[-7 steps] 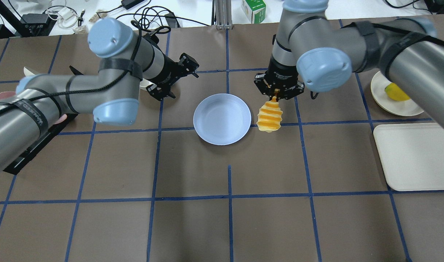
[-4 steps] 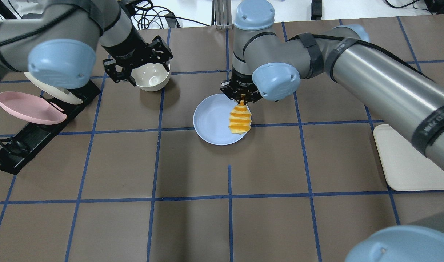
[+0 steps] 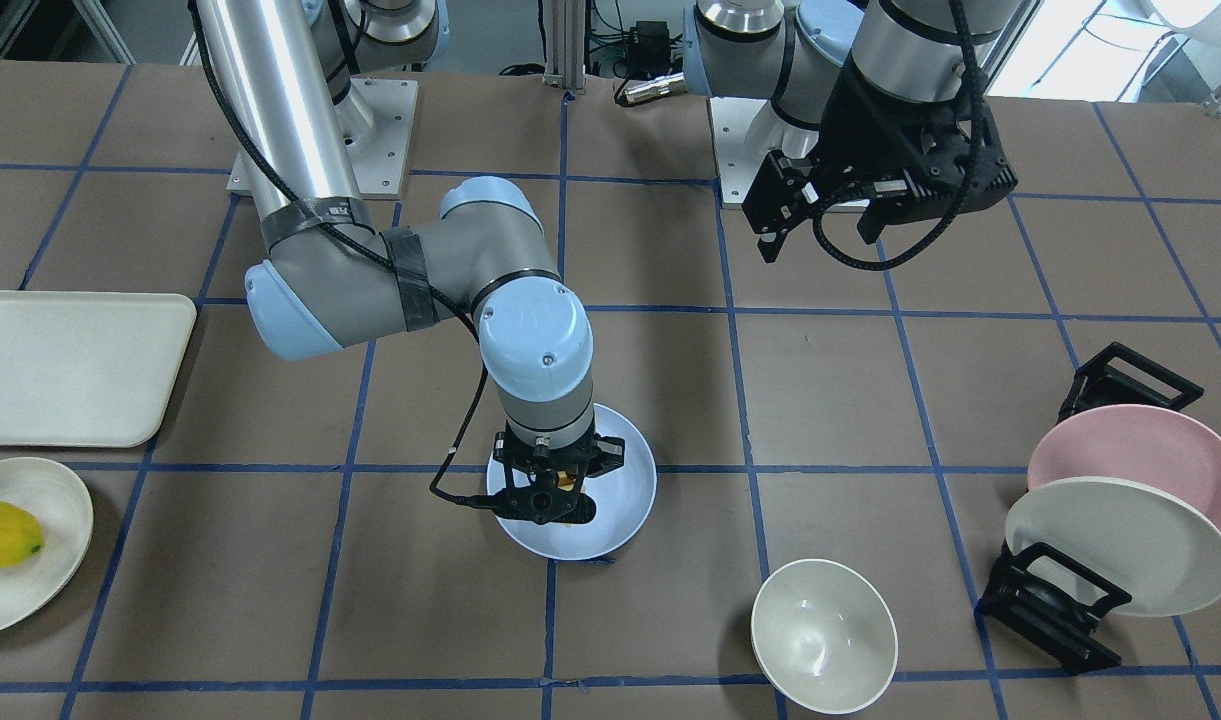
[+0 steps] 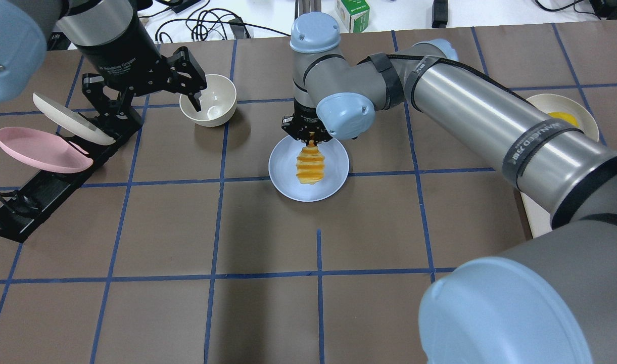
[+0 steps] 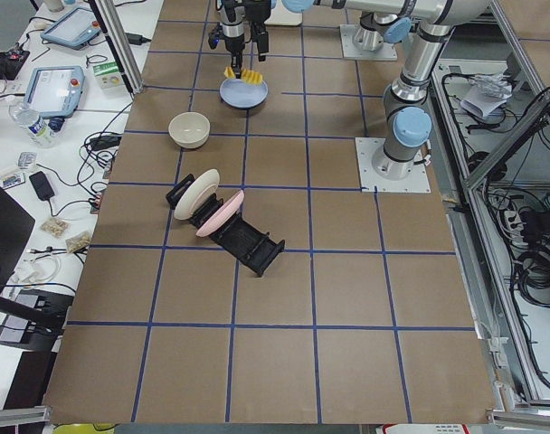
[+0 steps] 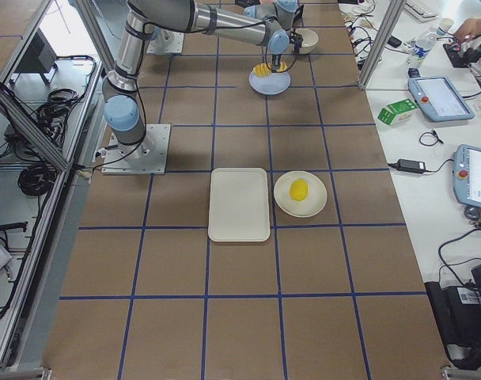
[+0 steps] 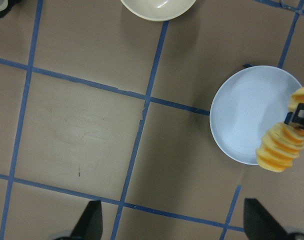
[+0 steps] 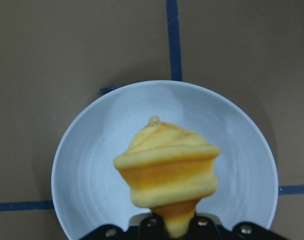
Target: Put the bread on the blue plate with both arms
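Observation:
My right gripper (image 4: 311, 135) is shut on the top end of the bread (image 4: 310, 167), a ridged yellow-orange loaf that hangs lengthwise from the gripper. It hangs over the middle of the blue plate (image 4: 283, 177). The right wrist view shows the bread (image 8: 167, 170) above the plate (image 8: 92, 165); I cannot tell whether they touch. My left gripper (image 4: 146, 93) is open and empty, raised high above the table left of the plate. In the left wrist view the plate (image 7: 237, 115) and bread (image 7: 278, 152) lie off to the right.
A cream bowl (image 4: 209, 106) stands left of the plate. A black rack (image 4: 45, 192) at far left holds a pink plate (image 4: 35, 149) and a cream plate (image 4: 70, 124). A cream tray (image 3: 70, 365) and a lemon (image 3: 5, 533) on a cream plate are on the right arm's side.
My right gripper has carried the bread leftward, from beside the blue plate to over its middle. My left arm has swung away and risen, its gripper now high above the table.

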Motion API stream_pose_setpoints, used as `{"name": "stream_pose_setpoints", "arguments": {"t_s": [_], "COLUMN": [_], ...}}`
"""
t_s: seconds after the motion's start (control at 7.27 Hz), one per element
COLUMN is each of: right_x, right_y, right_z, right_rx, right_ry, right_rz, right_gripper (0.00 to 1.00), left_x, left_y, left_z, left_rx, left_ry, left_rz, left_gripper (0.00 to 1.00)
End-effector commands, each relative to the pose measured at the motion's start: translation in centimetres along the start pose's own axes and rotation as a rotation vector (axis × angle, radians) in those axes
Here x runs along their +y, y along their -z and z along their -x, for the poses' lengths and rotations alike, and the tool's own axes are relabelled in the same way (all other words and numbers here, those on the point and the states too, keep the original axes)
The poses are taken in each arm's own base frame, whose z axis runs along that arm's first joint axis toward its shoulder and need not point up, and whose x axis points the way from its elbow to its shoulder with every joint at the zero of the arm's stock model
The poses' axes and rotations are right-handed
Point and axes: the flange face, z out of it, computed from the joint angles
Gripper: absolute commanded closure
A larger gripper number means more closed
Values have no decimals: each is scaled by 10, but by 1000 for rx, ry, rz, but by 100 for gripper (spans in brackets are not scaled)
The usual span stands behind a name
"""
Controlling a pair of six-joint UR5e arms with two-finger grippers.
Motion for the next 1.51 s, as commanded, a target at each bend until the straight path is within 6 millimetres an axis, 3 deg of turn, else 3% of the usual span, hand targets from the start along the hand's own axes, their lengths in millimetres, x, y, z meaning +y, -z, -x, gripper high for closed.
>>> {"name": "stream_pose_setpoints", "arguments": {"t_s": [0.0,0.28,0.41,0.83,0.96,1.1,1.38], "right_x": [-1,-1,-1,2,-3,-1,-18], "right_y": [-21,-18,-11,37,53,87,153], "right_z": [9,10,10,4,-8,-37,-145], "right_rx": [2,-1,-6,-27,-31,-7,9], "right_ry": [10,10,14,2,-14,-48,-120], "right_rz": [4,1,-9,-64,-79,-65,-32], "right_gripper": [39,9,0,0,0,0,0], "left_x": [13,18,17,15,14,16,21], "left_y": [13,11,5,5,4,5,11], "left_z": [3,8,7,9,16,14,14], "left_rx": [2,-4,-4,-18,-90,-89,-91], "left_ry": [-4,6,6,6,2,-1,-6], "left_rz": [-15,11,24,14,-2,-5,-14], "left_gripper": [0,0,0,0,0,0,0]}}
